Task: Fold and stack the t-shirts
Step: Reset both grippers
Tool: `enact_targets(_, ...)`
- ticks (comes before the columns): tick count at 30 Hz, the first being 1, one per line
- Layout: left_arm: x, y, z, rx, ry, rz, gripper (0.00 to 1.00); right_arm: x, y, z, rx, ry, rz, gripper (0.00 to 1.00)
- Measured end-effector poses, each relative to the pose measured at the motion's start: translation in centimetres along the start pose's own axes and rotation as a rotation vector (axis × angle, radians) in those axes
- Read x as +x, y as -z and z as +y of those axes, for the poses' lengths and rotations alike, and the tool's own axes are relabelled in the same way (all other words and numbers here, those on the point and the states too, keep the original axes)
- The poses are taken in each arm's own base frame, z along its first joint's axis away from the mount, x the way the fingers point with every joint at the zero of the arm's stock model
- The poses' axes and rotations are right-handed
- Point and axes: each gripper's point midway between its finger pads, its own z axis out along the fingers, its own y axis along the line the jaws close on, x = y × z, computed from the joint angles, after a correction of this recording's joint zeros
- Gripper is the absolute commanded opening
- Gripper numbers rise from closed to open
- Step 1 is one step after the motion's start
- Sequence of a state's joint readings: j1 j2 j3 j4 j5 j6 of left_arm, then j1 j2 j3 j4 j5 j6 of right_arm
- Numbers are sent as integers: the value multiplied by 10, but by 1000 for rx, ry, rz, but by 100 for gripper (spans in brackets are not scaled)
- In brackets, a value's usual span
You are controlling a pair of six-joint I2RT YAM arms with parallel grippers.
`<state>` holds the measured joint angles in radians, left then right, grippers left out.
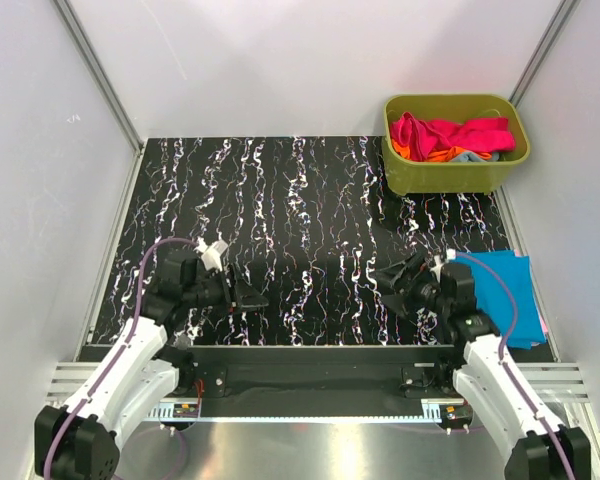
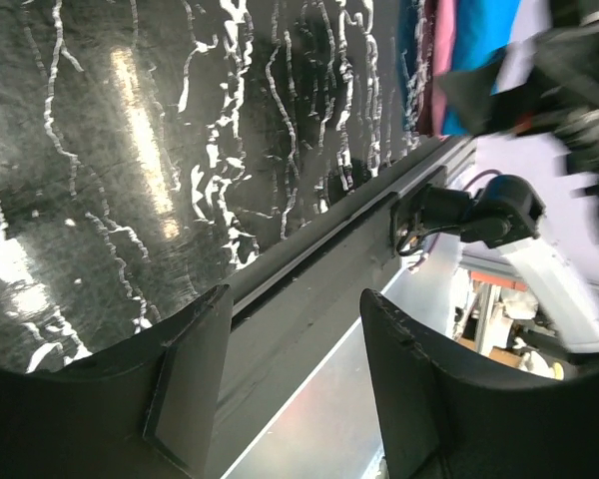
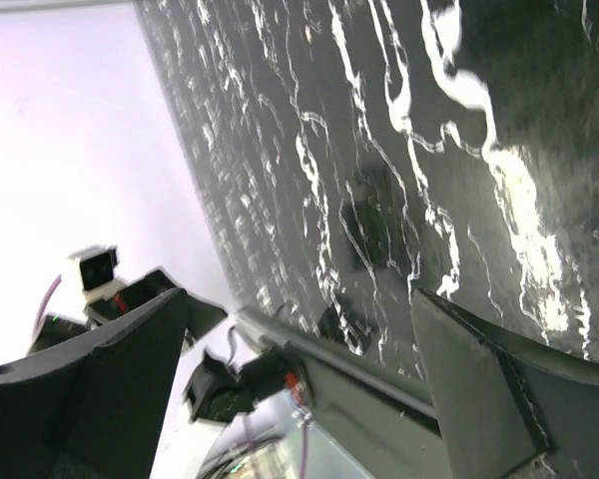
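Blue shirt lies flat and folded at the right edge of the table, near corner. Its long axis runs near-to-far along that edge. A pink shirt is under it, with only a sliver showing at the near right corner. The left wrist view shows the same blue over pink. That looks like the stack, several deep.

Unfolded shirts, magenta, orange and a bit of grey-blue, are bunched in the tub at the far right corner, well apart from both arms.

Right gripper sits just left of the stack, low over the table, pointing toward table centre and away from both stack and tub. Its jaws are spread wide and hold nothing; the wrist view shows no shirt between the fingers.

Left gripper is on the left side near the front edge, pointing inward toward the right one. Its jaws are partly apart and empty; its wrist view shows the table edge through the gap.

Judgement: the blue shirt is done, and the next step is to fetch a shirt from the tub. The relation that matters is that the tub lies ahead and to the right of the right gripper, on its own side. The right gripper is clearly nearer; the left would have to cross the whole table. The right gripper has to swing round from facing left to reach far-right. The heap has no clear long axis, so it would be a top-down pinch on the magenta, which lies uppermost.
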<state>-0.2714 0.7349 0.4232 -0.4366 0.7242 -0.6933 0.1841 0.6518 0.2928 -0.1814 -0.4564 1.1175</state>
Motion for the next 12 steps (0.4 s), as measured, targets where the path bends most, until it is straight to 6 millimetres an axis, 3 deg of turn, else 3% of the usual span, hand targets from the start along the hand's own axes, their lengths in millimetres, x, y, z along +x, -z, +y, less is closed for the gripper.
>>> enact_targets(3,-3,-1,-4,20,10,-13,60,15,-1,-10,-54,-49,48,100)
enact_targets(9,-3,-7,-3,115,55,-99,64,25,-1,20,-208,1,149,100)
enact_targets(12,0,-5,-6,172,76,-140,68,31,1,24,-271,12,180,100)
